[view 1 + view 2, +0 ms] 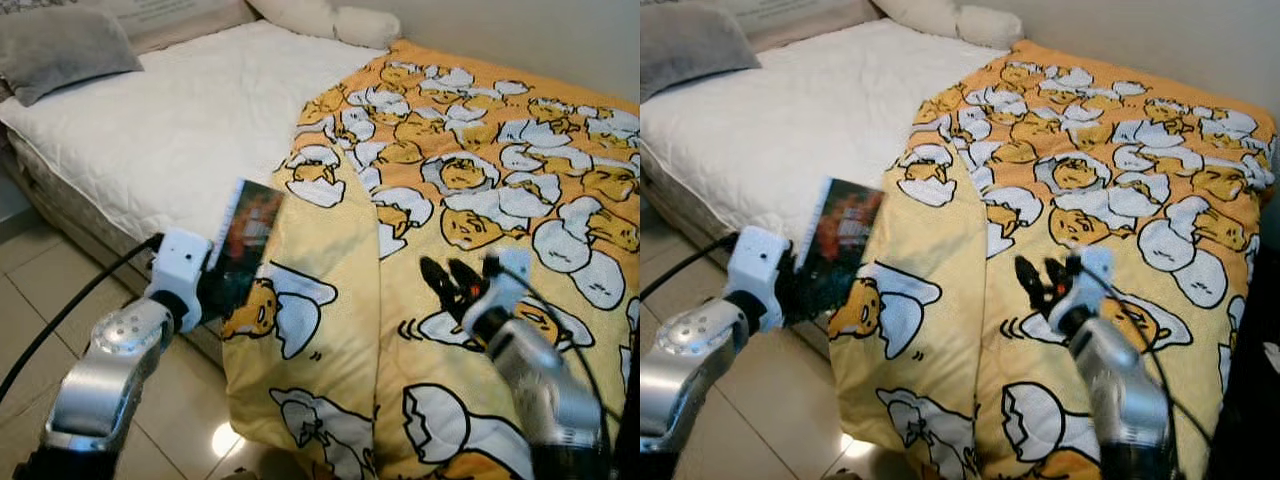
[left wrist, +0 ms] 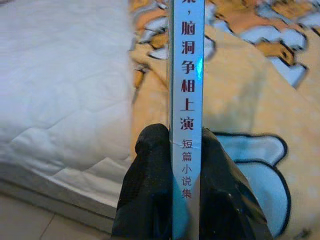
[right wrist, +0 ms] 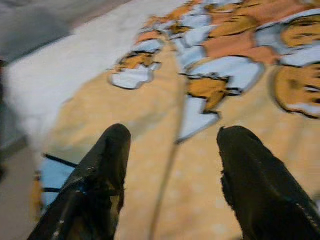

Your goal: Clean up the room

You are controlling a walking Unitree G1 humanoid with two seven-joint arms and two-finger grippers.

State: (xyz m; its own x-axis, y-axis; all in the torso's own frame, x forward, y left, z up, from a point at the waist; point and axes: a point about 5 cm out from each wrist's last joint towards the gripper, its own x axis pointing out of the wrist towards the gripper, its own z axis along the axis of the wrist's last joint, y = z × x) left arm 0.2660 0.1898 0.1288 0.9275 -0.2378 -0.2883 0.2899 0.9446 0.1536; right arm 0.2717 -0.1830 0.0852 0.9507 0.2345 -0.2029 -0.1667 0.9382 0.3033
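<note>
Book (image 1: 250, 235): one, clamped in left claw (image 2: 186, 165). Right claw (image 3: 172, 150) fingers apart over one blanket (image 1: 470, 200).

One dark paperback book (image 1: 248, 240), one yellow egg-cartoon quilted blanket (image 1: 470, 200), one grey pillow (image 1: 60, 45) (plus two cream pillows (image 1: 325, 18)), one white mattress (image 1: 170, 130).

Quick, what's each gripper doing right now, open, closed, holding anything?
Left gripper: closed on the book, by the bed edge.
Right gripper: open, empty, over the yellow blanket.
</note>
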